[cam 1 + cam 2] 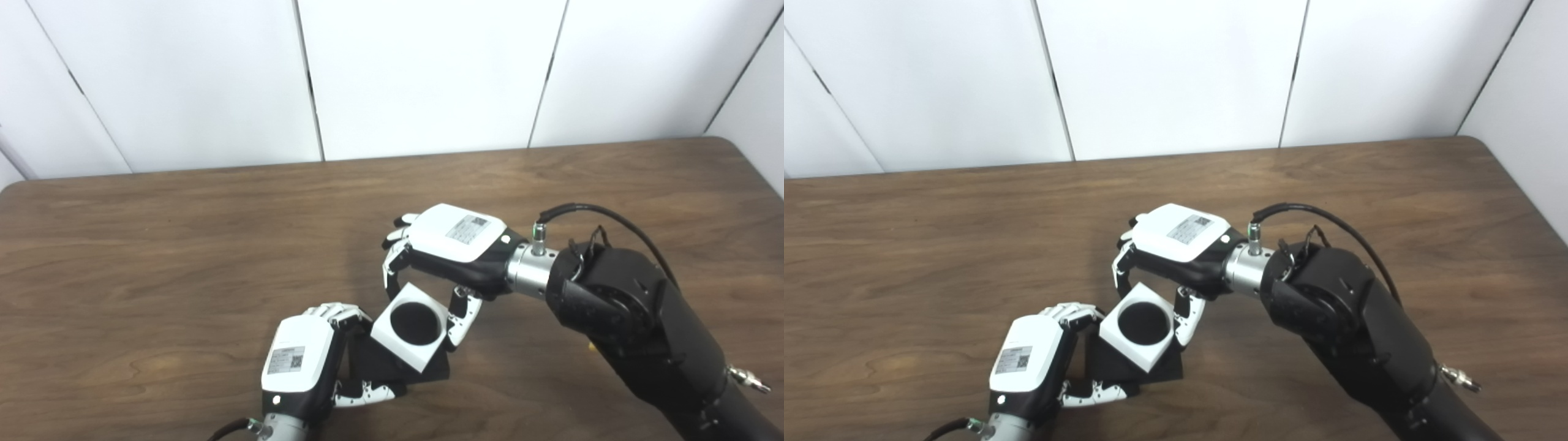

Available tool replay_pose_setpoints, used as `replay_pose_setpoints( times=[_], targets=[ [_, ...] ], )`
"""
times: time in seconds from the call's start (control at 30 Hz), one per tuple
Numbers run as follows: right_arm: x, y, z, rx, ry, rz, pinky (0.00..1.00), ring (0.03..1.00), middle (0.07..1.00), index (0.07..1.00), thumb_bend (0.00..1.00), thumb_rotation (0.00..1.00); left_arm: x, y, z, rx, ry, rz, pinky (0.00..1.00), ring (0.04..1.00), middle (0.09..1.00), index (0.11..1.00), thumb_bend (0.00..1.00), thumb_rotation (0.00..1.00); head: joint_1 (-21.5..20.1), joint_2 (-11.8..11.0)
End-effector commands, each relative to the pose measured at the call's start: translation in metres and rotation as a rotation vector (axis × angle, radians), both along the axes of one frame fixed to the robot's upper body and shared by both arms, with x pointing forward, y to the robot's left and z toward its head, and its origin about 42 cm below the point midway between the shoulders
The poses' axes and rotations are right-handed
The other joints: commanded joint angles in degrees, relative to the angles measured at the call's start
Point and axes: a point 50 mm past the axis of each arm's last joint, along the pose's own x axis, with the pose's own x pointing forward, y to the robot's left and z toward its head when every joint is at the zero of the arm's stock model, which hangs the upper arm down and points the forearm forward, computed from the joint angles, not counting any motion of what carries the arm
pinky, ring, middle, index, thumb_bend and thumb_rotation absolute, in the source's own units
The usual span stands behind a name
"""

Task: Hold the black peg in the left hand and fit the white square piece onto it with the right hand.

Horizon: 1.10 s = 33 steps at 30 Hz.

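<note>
Left hand nearest, fingers curled around black square-based peg block resting on the brown wooden table. White square piece with round hole sits tilted over it, pinched by right hand just beyond; hole looks part-seated, needs squaring.

White square piece, tilted, its round hole dark — set against the black peg.

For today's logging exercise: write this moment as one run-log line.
left hand: shut on black peg | right hand: shut on white square piece | piece over peg base | table: wood
</note>
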Motion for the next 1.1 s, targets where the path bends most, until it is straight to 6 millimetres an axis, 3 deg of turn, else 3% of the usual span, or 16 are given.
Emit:
replay_pose_setpoints(
  times=[0.0,0.23,0.27,0.33,0.47,0.8,1.07],
  targets=[
    [-0.003,0.008,0.011,0.022,-0.06,0.042,0.97,0.876,0.726,0.481,0.52,0.13,-0.005,-0.003,-0.009,0.03,0.086,-0.016,0.74,0.77,0.724,0.49,0.51,0.05,0.04,0.08],
    [-0.005,0.014,0.008,-0.073,-0.082,0.04,0.95,0.888,0.751,0.492,0.52,0.15,-0.005,-0.003,-0.009,0.037,0.084,-0.017,0.74,0.768,0.723,0.49,0.51,0.05,-0.05,0.28],
    [-0.006,0.014,0.008,-0.079,-0.075,0.036,0.95,0.891,0.757,0.572,0.71,0.21,-0.006,-0.003,-0.009,0.036,0.084,-0.016,0.74,0.767,0.722,0.49,0.51,0.05,-0.05,0.28],
    [-0.006,0.014,0.008,-0.089,-0.06,0.03,0.97,0.901,0.772,0.657,0.89,0.3,-0.006,-0.002,-0.009,0.035,0.085,-0.016,0.74,0.768,0.722,0.49,0.51,0.05,-0.11,0.32],
    [-0.007,0.013,0.008,-0.105,-0.036,0.015,0.99,0.914,0.795,0.69,0.99,0.38,-0.006,-0.002,-0.008,0.036,0.088,-0.017,0.73,0.769,0.723,0.49,0.51,0.05,-0.13,0.38],
    [-0.007,0.004,0.015,-0.089,-0.029,-0.03,1.0,0.929,0.823,0.733,1.0,0.46,-0.007,0.0,-0.007,0.04,0.088,-0.012,0.73,0.769,0.722,0.49,0.51,0.05,-0.09,0.54],
    [-0.009,-0.02,0.02,-0.003,-0.039,-0.114,1.0,0.93,0.833,0.766,1.0,0.48,-0.006,0.005,-0.008,0.04,0.088,-0.007,0.71,0.75,0.711,0.49,0.51,0.05,-0.49,0.35]
  ],
)
